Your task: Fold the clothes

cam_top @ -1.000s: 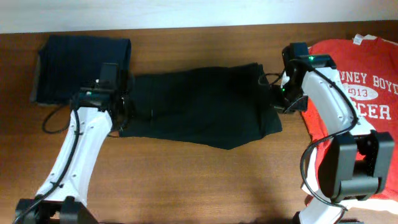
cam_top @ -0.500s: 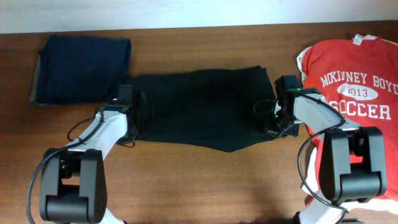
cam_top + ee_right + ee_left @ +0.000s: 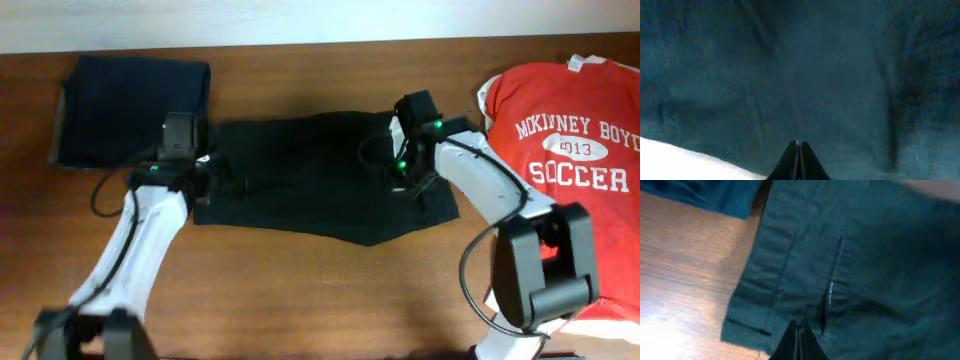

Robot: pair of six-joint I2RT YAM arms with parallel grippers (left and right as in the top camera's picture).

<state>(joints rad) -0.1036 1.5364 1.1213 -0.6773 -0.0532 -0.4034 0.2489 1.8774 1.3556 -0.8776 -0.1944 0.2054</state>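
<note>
- Wood table [image 3: 300, 290], pale wall [image 3: 300, 20] past far edge.
- Centre: black garment [image 3: 310, 180]; far-left corner: navy garment [image 3: 130, 110]; right edge: red T-shirt [image 3: 570, 150].
- Pinched closed over black garment: left gripper [image 3: 797, 340], right gripper [image 3: 799, 160].

Lettering in sight on the red T-shirt [image 3: 600, 215] at the right end of the desk [image 3: 300, 290]: white print across the chest, top line arching, "MCKINNEY BOYD". Under it a small white oval with a number inside, and it looks like "2013", though the digits are tiny. Below that, in the biggest letters, "SOCCER". There's a white neck tag [image 3: 578, 63] at the collar too, far too small to read.
</note>
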